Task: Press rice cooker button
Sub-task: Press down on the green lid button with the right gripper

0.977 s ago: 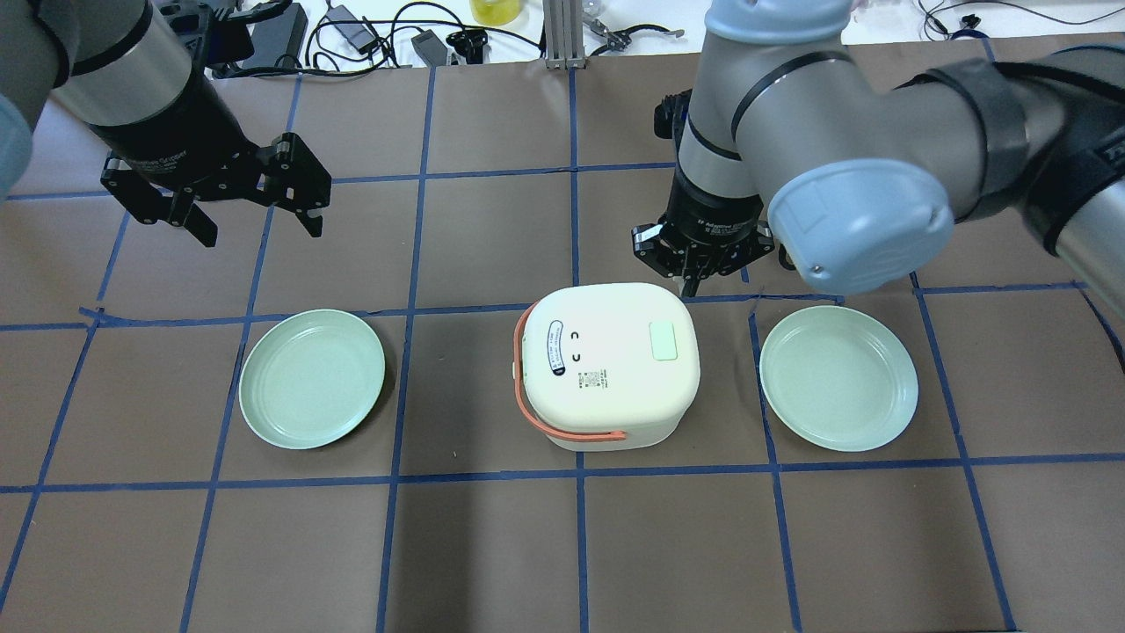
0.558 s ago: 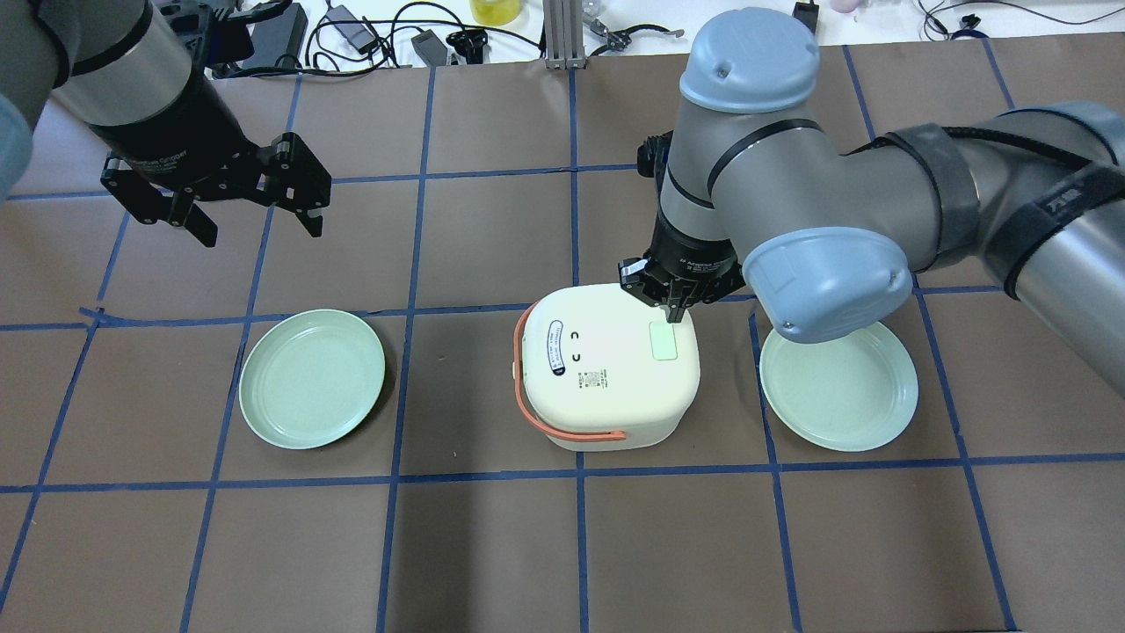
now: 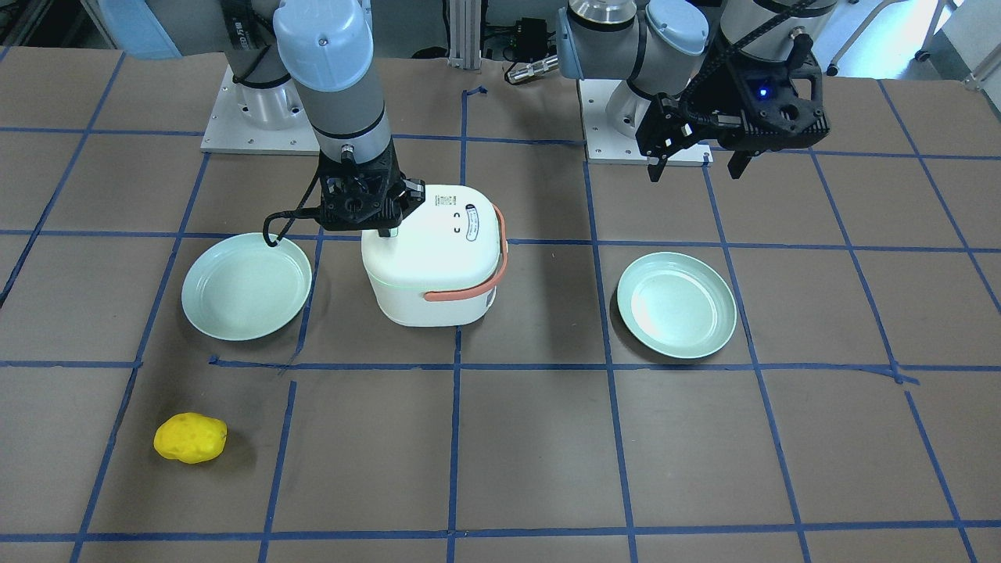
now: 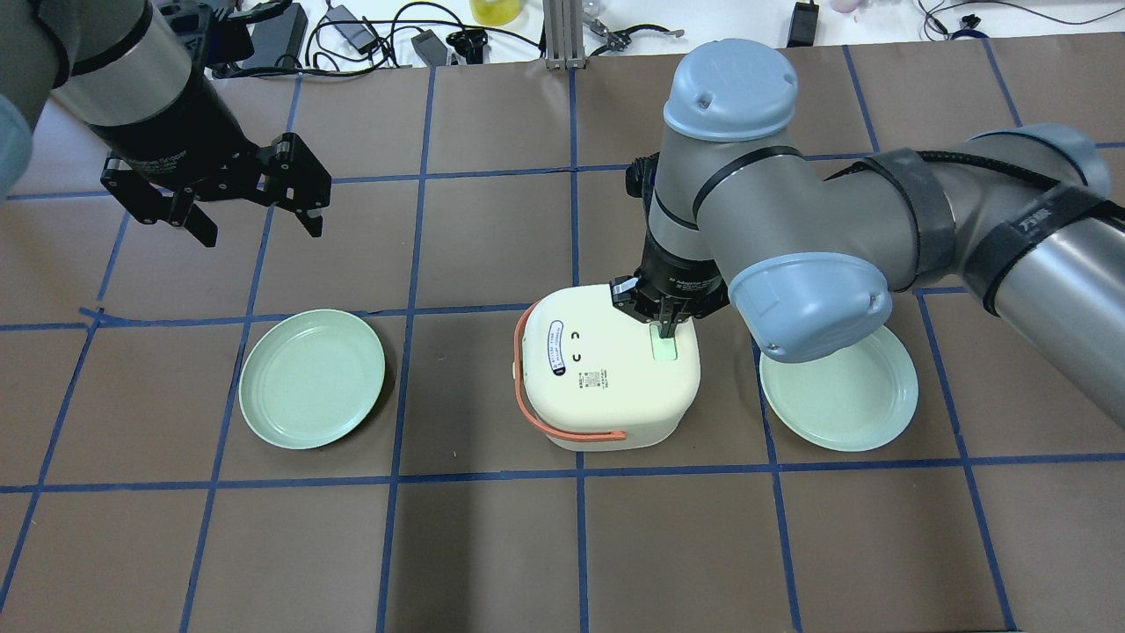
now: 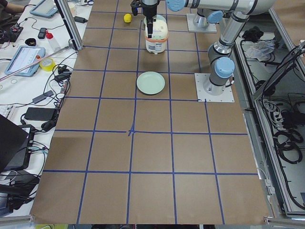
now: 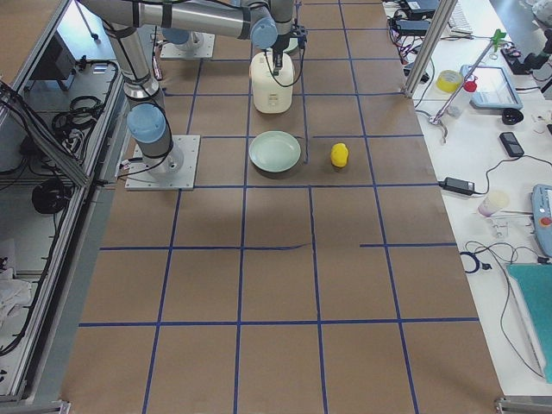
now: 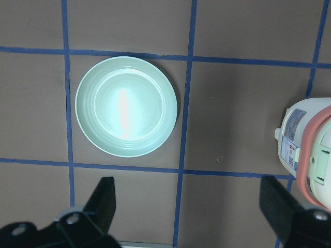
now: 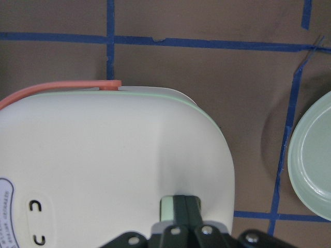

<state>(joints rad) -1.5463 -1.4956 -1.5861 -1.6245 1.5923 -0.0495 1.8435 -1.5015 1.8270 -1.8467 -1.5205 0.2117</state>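
The white rice cooker [image 4: 606, 387] with a salmon handle stands at the table's middle; it also shows in the front view [image 3: 430, 266]. Its pale green button [image 4: 665, 350] sits on the lid's right side. My right gripper [image 4: 668, 332] is shut, points straight down, and its fingertips are on the button's far end. In the right wrist view the shut fingers [image 8: 184, 205] cover most of the button [image 8: 166, 207]. My left gripper [image 4: 264, 230] is open and empty, high over the table's far left.
Two pale green plates flank the cooker, one on the left [image 4: 312, 378] and one on the right [image 4: 844, 391] partly under my right arm. A yellow lumpy object [image 3: 190, 438] lies near the operators' edge. Cables lie along the far edge.
My right gripper has moved from behind the cooker's far edge in over the lid and down onto the green button. The left arm has not moved.
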